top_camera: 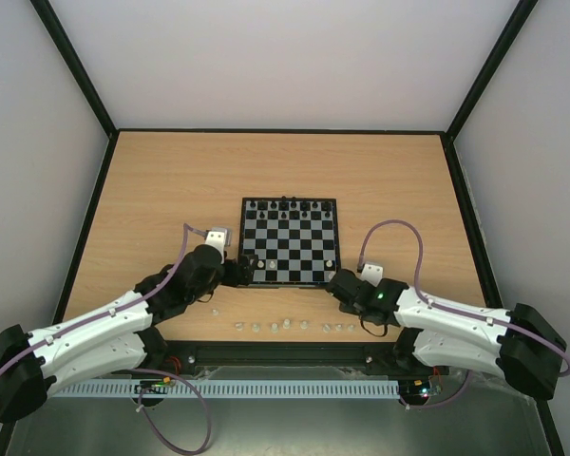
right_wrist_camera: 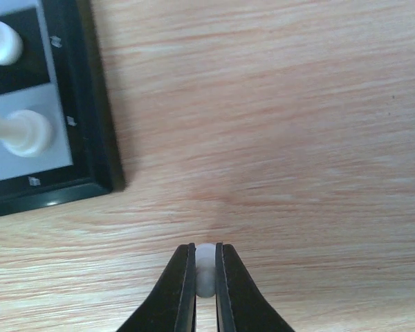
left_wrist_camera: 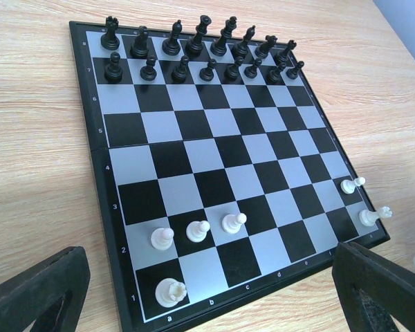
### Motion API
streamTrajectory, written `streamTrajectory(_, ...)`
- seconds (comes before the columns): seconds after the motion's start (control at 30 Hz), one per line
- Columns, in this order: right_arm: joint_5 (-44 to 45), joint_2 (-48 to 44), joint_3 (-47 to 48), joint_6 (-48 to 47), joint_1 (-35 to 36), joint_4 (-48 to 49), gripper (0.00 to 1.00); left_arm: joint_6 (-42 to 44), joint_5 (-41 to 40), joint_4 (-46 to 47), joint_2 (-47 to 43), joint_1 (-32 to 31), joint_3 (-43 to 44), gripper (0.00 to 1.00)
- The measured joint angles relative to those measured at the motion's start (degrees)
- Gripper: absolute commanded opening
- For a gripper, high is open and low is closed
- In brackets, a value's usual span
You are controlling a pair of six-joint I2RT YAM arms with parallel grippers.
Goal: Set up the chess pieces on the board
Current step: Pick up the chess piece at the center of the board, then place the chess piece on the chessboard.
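Top external, board: board (top_camera: 294, 249) sits mid-table (top_camera: 171, 190); black pieces (top_camera: 290, 205) fill its far two rows; loose white pieces (top_camera: 285, 326) lie in a row near the arm bases.
Top external, nearer arm: right pincer (top_camera: 336, 282) is just beside the near right corner, left pincer (top_camera: 237, 274) by the near left corner.
Left wrist, left pincer: spread wide, holding nothing; six white pieces stand on the near two rows.
Right wrist, right pincer: clamped on a white piece (right_wrist_camera: 205, 266); only a rounded end shows, so its long axis is unclear.
Right wrist, direction: the board corner lies ahead and left, so the carry likely goes that way.
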Motion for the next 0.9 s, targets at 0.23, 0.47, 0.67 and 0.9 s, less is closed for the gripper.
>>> streamTrajectory(0.23,1.5,-0.5,8.1,-3.4,0.0,-4.0,0.01,0.0,0.0,0.0,0.0,0.0,0.0,0.99)
streamTrajectory(0.47,3.7,6.3,19.9,-9.7,0.0,-5.0,0.02,0.0,-0.5,-0.3,-0.6,0.0,0.0,0.99)
streamTrajectory(0.67,3.8,15.3,27.3,-15.5,-0.2,-3.8,0.02,0.0,-1.5,-0.7,-2.4,0.0,-0.2,0.99)
streamTrajectory(0.9,-0.6,23.8,30.0,-21.9,-3.8,-0.3,0.01,-0.1,-2.2,-0.8,-3.6,0.1,-0.4,0.99)
